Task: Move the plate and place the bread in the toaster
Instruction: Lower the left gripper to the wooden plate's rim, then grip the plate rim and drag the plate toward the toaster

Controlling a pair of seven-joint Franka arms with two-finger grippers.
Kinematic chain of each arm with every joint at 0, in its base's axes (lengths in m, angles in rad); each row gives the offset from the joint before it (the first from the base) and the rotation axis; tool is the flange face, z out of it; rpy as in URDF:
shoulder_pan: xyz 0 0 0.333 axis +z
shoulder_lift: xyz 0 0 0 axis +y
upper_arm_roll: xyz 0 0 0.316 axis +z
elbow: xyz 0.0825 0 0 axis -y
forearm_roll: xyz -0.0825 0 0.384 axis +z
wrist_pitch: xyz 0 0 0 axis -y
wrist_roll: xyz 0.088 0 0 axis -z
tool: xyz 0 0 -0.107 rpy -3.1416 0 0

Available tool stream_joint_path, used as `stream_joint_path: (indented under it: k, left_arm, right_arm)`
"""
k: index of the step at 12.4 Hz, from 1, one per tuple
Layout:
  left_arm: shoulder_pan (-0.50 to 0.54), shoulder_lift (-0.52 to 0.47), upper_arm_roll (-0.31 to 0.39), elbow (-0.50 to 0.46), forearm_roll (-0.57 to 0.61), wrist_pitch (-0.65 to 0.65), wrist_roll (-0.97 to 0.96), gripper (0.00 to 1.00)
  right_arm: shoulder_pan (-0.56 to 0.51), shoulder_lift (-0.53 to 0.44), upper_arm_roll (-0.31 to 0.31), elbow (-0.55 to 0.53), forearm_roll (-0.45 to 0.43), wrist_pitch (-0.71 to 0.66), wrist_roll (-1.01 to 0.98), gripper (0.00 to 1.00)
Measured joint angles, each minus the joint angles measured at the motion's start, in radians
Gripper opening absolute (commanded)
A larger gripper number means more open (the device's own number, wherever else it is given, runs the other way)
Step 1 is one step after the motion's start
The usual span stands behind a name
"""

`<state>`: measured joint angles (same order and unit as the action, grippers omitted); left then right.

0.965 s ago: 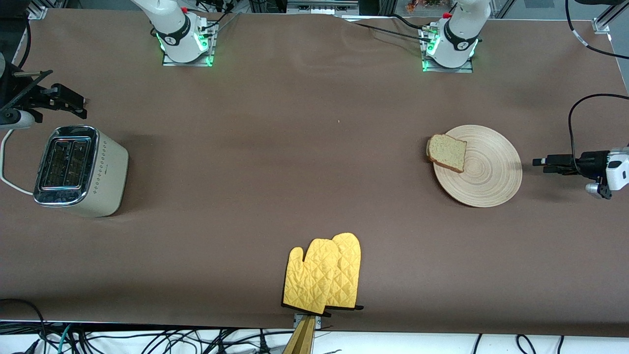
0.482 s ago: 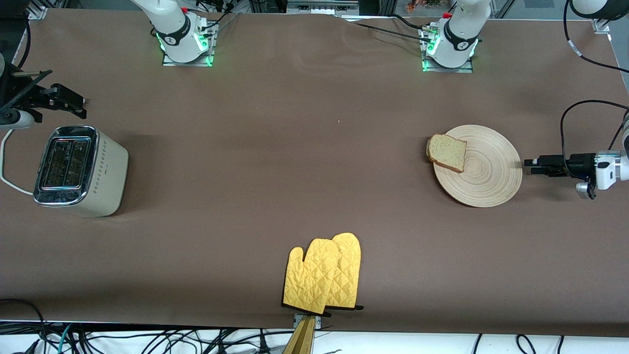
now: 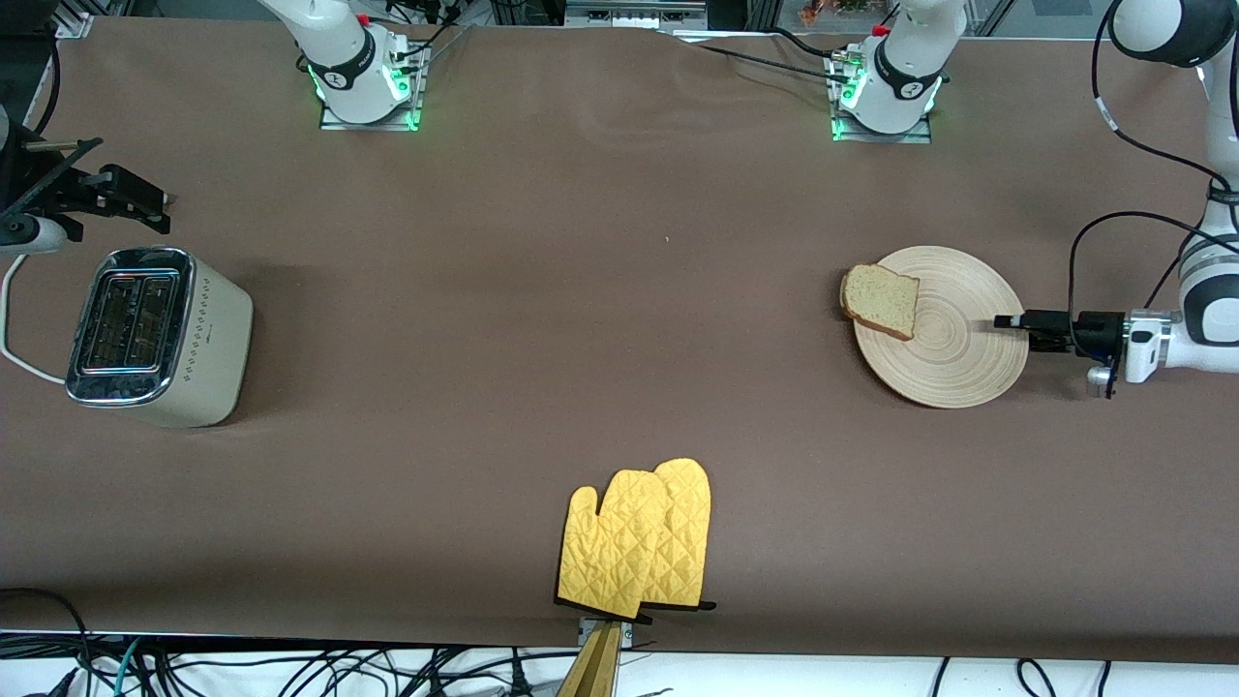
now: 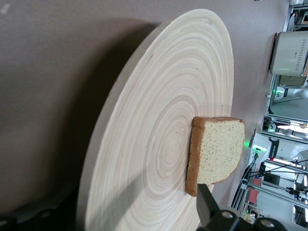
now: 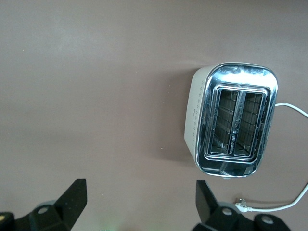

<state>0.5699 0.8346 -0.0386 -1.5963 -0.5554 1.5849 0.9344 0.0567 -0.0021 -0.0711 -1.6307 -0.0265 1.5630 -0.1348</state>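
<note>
Left pincer (image 3: pixel 1007 320) parted astride plate (image 3: pixel 953 358) rim; plate stiff, light, grip at edge. Bread (image 3: pixel 881 300) soft, loose. Right pincer (image 5: pixel 139 197) released over toaster (image 5: pixel 234 119), waiting.

My arms: white shells, black joint bands
My bases: green-lit
My left gripper (image 3: pixel 1007 320): black, cabled
</note>
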Motion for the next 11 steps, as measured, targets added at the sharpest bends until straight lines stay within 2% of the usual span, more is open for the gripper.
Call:
stream_joint_path:
  k: [1, 3, 5, 6, 7, 11]
  left_arm:
    - [-0.003, 0.002, 0.0, 0.001, 0.0, -0.002, 0.0, 0.52]
    - [-0.003, 0.007, 0.001, 0.0, 0.0, -0.002, 0.013, 0.23]
    - [-0.003, 0.021, 0.001, 0.0, 0.0, -0.002, 0.021, 0.15]
    - [-0.003, 0.029, 0.001, -0.001, 0.0, -0.002, 0.021, 0.15]
    - [-0.002, 0.034, 0.001, 0.0, 0.0, -0.003, 0.021, 0.09]
    - [-0.002, 0.034, 0.001, 0.002, -0.005, -0.023, 0.025, 0.0]
  right_arm:
    - [0.0, 0.0, 0.0, 0.0, 0.0, -0.009, 0.0, 1.0]
    - [0.001, 0.0, 0.001, 0.0, 0.0, -0.017, 0.0, 1.0]
    - [0.002, 0.0, 0.005, 0.0, 0.0, -0.018, 0.0, 1.0]
    - [0.003, 0.0, 0.005, 0.0, 0.0, -0.018, 0.0, 1.0]
    - [0.003, 0.0, 0.005, 0.0, 0.0, -0.019, 0.0, 1.0]
    - [0.005, 0.0, 0.006, 0.0, 0.0, -0.019, 0.0, 1.0]
